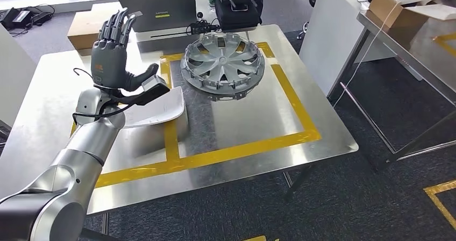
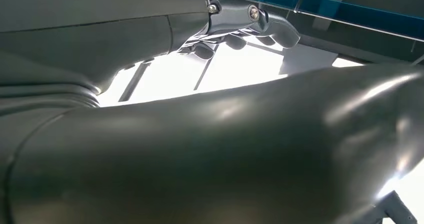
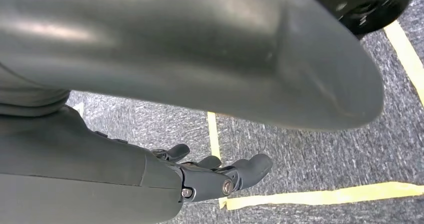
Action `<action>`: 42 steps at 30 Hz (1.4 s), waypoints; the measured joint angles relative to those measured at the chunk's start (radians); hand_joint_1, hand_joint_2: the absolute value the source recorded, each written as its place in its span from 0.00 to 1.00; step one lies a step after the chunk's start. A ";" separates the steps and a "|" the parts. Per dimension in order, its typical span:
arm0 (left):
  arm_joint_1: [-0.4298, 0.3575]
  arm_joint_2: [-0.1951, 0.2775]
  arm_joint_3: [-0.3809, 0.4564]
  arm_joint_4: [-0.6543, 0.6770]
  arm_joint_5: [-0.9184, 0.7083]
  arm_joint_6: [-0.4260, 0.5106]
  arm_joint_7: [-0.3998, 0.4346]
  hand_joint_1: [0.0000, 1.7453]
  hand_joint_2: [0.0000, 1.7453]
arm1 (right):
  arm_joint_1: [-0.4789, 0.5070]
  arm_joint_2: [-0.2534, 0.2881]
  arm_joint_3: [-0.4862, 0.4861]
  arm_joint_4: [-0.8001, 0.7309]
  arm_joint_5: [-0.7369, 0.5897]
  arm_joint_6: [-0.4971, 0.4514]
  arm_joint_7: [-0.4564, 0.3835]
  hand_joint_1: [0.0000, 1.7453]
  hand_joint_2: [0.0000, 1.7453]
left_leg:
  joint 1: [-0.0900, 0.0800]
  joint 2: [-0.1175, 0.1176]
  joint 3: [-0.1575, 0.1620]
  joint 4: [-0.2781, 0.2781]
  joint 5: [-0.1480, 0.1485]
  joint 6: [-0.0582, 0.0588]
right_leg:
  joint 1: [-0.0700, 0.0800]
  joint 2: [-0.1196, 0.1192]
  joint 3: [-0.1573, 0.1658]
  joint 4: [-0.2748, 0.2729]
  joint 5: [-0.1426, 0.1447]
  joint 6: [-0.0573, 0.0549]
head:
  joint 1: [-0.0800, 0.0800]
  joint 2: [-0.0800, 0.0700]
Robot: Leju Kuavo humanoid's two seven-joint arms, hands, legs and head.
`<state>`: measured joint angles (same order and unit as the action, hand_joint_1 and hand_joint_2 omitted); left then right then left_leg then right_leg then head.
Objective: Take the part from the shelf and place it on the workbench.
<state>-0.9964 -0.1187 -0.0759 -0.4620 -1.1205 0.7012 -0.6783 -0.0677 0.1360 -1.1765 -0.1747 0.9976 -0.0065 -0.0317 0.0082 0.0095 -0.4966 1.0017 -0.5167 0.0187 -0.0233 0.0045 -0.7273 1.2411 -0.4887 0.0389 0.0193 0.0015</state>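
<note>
A pale grey, flat curved part (image 1: 157, 110) lies on the steel workbench (image 1: 244, 123), across the left side of the yellow tape frame (image 1: 236, 149). My left hand (image 1: 114, 55) is raised just above and to the left of it, fingers spread and pointing up, thumb out over the part, holding nothing. In the left wrist view its fingers (image 2: 250, 26) show against a bright ceiling. My right hand (image 3: 212, 176) hangs low over the grey carpet, fingers loosely extended and empty.
A silver wheel cover (image 1: 223, 63) lies inside the tape frame at the back. Behind it stand a laptop (image 1: 161, 12), a black device (image 1: 239, 4) and a cardboard box (image 1: 86, 28). A second steel table (image 1: 414, 42) with a box stands at the right.
</note>
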 joint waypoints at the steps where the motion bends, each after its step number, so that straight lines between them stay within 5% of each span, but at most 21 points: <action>1: -0.002 -0.003 0.000 0.000 0.000 0.000 0.003 0.00 0.00 | -0.001 -0.001 0.000 0.000 -0.001 0.000 0.002 0.00 0.00 | 0.004 0.000 -0.003 0.009 -0.006 -0.006 | -0.004 -0.003 0.031 -0.065 0.030 0.005 | 0.000 0.000; 4: -0.013 -0.010 0.000 0.001 0.000 0.000 0.008 0.00 0.00 | -0.005 -0.002 0.000 0.000 -0.002 0.000 0.008 0.00 0.00 | 0.003 -0.001 -0.023 0.033 -0.020 -0.026 | -0.003 -0.004 0.087 -0.174 0.050 -0.005 | 0.003 0.000; 8: -0.019 -0.010 0.000 0.002 0.002 0.000 0.006 0.00 0.00 | -0.008 -0.002 0.000 0.000 -0.007 0.000 0.009 0.00 0.00 | 0.004 -0.003 -0.034 0.051 -0.037 -0.049 | -0.002 -0.001 0.080 -0.184 0.047 -0.041 | 0.001 0.000; 12: -0.020 -0.009 0.000 0.007 0.003 0.000 0.002 0.00 0.00 | -0.009 -0.002 -0.001 0.000 -0.010 0.002 0.008 0.00 0.00 | 0.005 -0.005 -0.111 0.244 -0.160 -0.059 | 0.000 -0.002 0.064 -0.190 0.064 -0.060 | -0.004 0.000; 13: -0.020 -0.008 0.000 0.010 0.004 0.000 0.001 0.00 0.00 | -0.008 -0.002 -0.001 0.000 -0.010 0.003 0.008 0.00 0.00 | 0.005 -0.005 -0.124 0.282 -0.172 -0.059 | 0.002 -0.002 0.058 -0.190 0.069 -0.061 | -0.004 0.000; 15: -0.020 -0.007 0.000 0.012 0.008 0.000 0.000 0.00 0.00 | -0.008 -0.002 -0.001 0.000 -0.011 0.003 0.008 0.00 0.00 | 0.005 -0.005 -0.103 0.253 -0.139 -0.053 | 0.004 -0.001 0.046 -0.190 0.080 -0.060 | -0.005 0.000; 18: -0.027 -0.007 0.000 0.013 0.013 0.000 -0.001 0.00 0.00 | -0.008 -0.002 -0.001 0.000 -0.010 0.003 0.008 0.00 0.00 | -0.001 -0.006 -0.003 0.069 -0.059 -0.042 | 0.005 0.000 0.033 -0.191 0.100 -0.048 | -0.005 0.000; 22: -0.035 -0.005 0.000 0.015 0.018 0.000 -0.001 0.00 0.00 | -0.008 -0.002 -0.002 0.000 -0.010 0.003 0.010 0.00 0.00 | -0.009 -0.008 -0.006 0.028 -0.029 -0.024 | 0.002 0.000 0.030 -0.205 0.130 -0.020 | -0.007 0.000; 24: -0.039 -0.006 -0.001 0.016 0.018 0.000 0.000 0.00 0.00 | -0.007 -0.002 -0.002 0.000 -0.011 0.001 0.011 0.00 0.00 | -0.005 -0.006 -0.020 0.022 -0.004 -0.007 | 0.001 0.000 0.016 -0.183 0.094 -0.010 | -0.006 0.000; 27: -0.042 -0.007 -0.001 0.019 0.017 0.000 0.006 0.00 0.00 | -0.009 -0.002 -0.003 0.000 -0.012 0.000 0.012 0.00 0.00 | -0.005 -0.005 -0.058 0.022 0.030 0.006 | 0.001 -0.001 -0.033 -0.021 -0.039 -0.004 | -0.003 0.000; 28: -0.042 -0.007 -0.001 0.021 0.016 0.000 0.008 0.00 0.00 | -0.009 -0.002 -0.003 0.000 -0.013 0.000 0.011 0.00 0.00 | -0.006 -0.004 -0.072 0.024 0.040 0.007 | 0.002 -0.001 -0.041 0.032 -0.058 -0.003 | -0.002 0.000; 30: -0.041 -0.006 -0.001 0.024 0.014 0.000 0.010 0.00 0.00 | -0.009 -0.002 -0.003 0.000 -0.013 0.000 0.010 0.00 0.00 | -0.007 -0.004 -0.102 0.031 0.057 0.006 | 0.003 -0.001 -0.015 0.053 -0.039 -0.004 | -0.002 0.000; 32: -0.042 -0.005 -0.001 0.025 0.014 0.000 0.011 0.00 0.00 | -0.010 -0.002 -0.003 0.000 -0.014 0.000 0.009 0.00 0.00 | -0.008 -0.004 -0.126 0.039 0.071 0.001 | 0.006 -0.001 0.073 -0.051 -0.005 -0.013 | -0.002 0.000; 35: -0.043 -0.001 -0.001 0.023 0.014 0.000 0.011 0.00 0.00 | -0.014 -0.003 -0.003 0.000 -0.014 0.000 0.006 0.00 0.00 | -0.009 -0.002 -0.143 0.044 0.088 -0.014 | 0.016 -0.001 0.166 -0.192 -0.017 -0.027 | -0.003 0.000; 39: -0.041 0.010 -0.002 0.021 0.009 0.000 0.011 0.00 0.00 | -0.013 -0.002 -0.004 0.000 -0.014 0.000 0.004 0.00 0.00 | -0.007 -0.004 -0.155 0.050 0.086 -0.038 | 0.013 -0.004 0.154 -0.212 0.011 -0.049 | -0.002 0.000; 42: -0.039 0.022 -0.002 0.021 0.004 0.000 0.015 0.00 0.00 | -0.013 -0.001 -0.004 0.000 -0.014 0.000 -0.002 0.00 0.00 | -0.002 -0.007 -0.198 0.183 -0.035 -0.055 | 0.009 -0.007 0.122 -0.218 0.044 -0.061 | -0.006 0.000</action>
<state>-1.0356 -0.0969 -0.0782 -0.4411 -1.1162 0.7015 -0.6632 -0.0808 0.1347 -1.1803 -0.1747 0.9837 -0.0060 -0.0339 0.0060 0.0021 -0.6951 1.1848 -0.5518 -0.0360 -0.0143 -0.0028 -0.6050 1.0234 -0.4450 -0.0222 0.0134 0.0015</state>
